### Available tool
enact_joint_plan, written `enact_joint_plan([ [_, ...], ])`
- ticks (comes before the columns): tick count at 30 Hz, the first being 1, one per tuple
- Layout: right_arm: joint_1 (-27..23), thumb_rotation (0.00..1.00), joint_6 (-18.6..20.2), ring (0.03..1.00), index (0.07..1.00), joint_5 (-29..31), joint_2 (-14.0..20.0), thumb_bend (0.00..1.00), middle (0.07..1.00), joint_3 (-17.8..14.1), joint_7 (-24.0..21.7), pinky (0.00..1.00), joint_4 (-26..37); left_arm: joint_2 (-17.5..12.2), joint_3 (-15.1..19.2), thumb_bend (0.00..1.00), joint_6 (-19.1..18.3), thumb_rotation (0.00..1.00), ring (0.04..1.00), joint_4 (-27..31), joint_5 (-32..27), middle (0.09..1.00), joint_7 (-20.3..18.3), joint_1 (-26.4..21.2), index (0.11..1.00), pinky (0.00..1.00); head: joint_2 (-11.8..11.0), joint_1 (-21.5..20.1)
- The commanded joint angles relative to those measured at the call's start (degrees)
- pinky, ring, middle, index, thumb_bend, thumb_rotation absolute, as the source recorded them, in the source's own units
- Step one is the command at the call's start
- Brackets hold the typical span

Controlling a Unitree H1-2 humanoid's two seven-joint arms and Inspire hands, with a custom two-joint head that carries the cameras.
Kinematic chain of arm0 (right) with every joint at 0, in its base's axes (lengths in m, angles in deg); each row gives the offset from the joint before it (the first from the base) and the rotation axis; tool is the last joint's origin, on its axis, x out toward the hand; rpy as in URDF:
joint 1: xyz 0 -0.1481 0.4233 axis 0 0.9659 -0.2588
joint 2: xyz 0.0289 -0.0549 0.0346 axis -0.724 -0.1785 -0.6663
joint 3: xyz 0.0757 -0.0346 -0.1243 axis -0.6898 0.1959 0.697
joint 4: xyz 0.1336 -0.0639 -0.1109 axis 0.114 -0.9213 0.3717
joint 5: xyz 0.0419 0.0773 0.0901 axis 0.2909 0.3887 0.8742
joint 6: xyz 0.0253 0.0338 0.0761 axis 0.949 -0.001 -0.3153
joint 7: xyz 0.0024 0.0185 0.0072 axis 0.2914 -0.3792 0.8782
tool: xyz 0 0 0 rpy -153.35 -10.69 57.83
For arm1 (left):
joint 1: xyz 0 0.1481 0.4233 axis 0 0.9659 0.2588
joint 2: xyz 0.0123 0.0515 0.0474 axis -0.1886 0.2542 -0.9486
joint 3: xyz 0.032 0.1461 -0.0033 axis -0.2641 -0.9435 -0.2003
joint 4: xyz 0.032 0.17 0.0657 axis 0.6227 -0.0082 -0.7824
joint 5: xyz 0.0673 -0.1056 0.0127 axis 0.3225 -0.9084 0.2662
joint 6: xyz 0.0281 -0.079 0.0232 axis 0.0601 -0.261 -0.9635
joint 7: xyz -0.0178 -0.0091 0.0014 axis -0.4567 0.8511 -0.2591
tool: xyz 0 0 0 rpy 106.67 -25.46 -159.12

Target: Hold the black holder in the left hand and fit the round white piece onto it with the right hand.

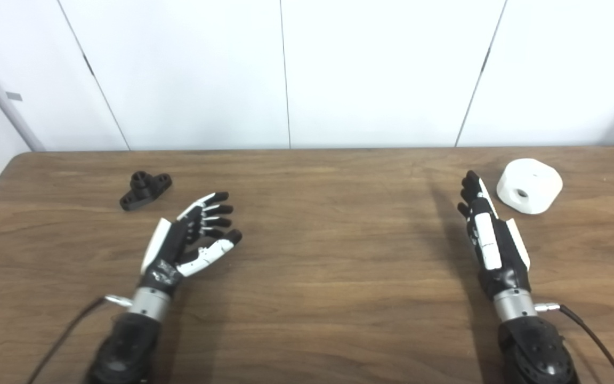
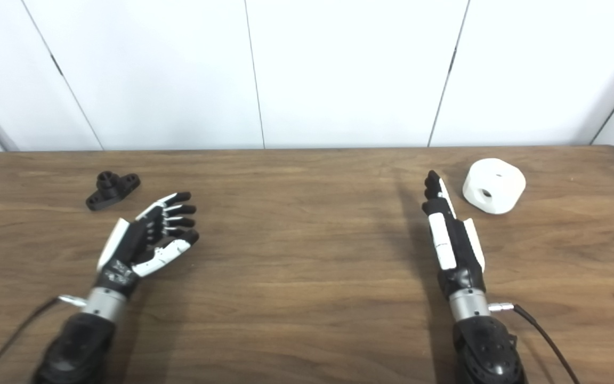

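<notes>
The black holder [image 1: 145,189] lies on the wooden table [image 1: 328,256] at the far left; it has a short round post between two flat lugs. My left hand [image 1: 192,234] is open and empty, palm turned inward, a little to the right of and nearer than the holder. The round white piece [image 1: 529,186], with a hole in its side, sits at the far right. My right hand [image 1: 485,226] is open and empty, fingers stretched out straight, just left of the white piece and not touching it.
White wall panels [image 1: 285,74] stand behind the table's far edge. Cables [image 1: 589,333] run from both wrists toward the near edge. The wood between the two hands is bare.
</notes>
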Motion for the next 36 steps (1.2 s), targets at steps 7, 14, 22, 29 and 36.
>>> enact_joint_plan([
  [7,-2.1,1.0,-3.5,0.999,0.997,0.2,0.5,0.46,0.996,-0.2,-0.8,0.99,-1.8,-5.4,1.2,0.8,1.8,0.32,0.73,6.2,9.8,0.75,3.0,0.8,0.766,0.66,-1.1,1.7],
  [14,-2.3,1.0,-4.1,0.989,0.998,-0.5,0.7,0.46,0.993,-0.2,-0.8,0.97,-2.8,-6.7,4.4,0.84,9.0,0.31,0.735,3.5,17.7,0.754,10.8,1.4,0.742,0.65,-2.1,3.1],
  [22,-2.8,1.0,-4.7,0.999,0.998,0.7,1.1,0.42,1.0,-0.5,-1.5,0.98,-3.9,-7.5,8.4,0.84,16.0,0.39,0.822,-4.5,26.3,0.812,25.4,-0.4,0.782,0.74,-3.4,5.4],
  [29,-2.9,1.0,-5.1,1.0,1.0,0.5,1.3,0.4,0.998,-0.2,-1.7,1.0,-4.5,-9.4,10.2,0.82,12.7,0.43,0.939,-9.6,27.4,0.934,27.8,-1.8,0.906,0.86,-4.0,6.4],
  [36,-2.6,1.0,-4.6,1.0,1.0,0.7,1.1,0.39,1.0,-0.2,-1.9,1.0,-4.2,-11.6,9.9,0.84,7.3,0.49,0.999,-14.0,26.0,0.995,25.6,-3.3,0.98,0.99,-4.4,7.1],
])
